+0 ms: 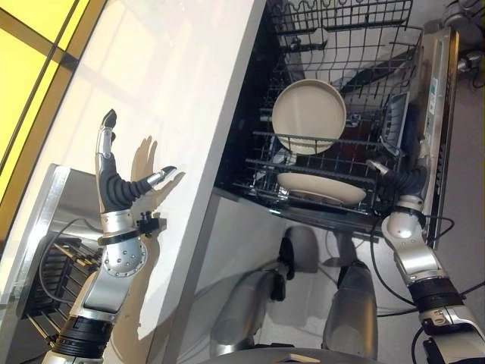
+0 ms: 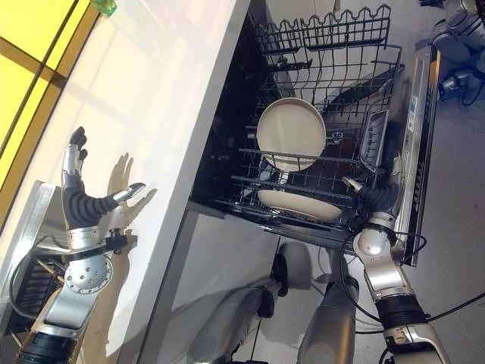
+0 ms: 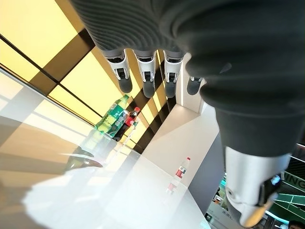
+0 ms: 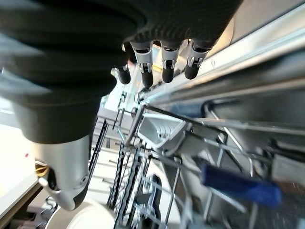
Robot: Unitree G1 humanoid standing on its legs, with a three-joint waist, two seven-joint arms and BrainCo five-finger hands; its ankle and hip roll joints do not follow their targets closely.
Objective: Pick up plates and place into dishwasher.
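On the left I see my left hand point(image 1: 114, 186) raised above the glossy white countertop point(image 1: 189, 91), fingers straight and spread, thumb out to the side, holding nothing. Below it sits a dark wire drying rack point(image 1: 57, 277) in a steel-rimmed sink. In the left wrist view, green and red plastic bottles point(image 3: 116, 119) stand at the counter's far end by the yellow wall panels, with a small clear bottle point(image 3: 182, 168) apart from them; I cannot read their labels. Right of the counter, the black wire dishwasher rack point(image 1: 341, 45) is pulled out. One round beige plate point(image 1: 308, 116) lies nearly flat in it, its face turned towards me. A second beige plate point(image 1: 322, 188) stands tilted on edge just nearer. My right hand point(image 1: 394, 182) is at the rack's near right corner, fingers relaxed and empty.
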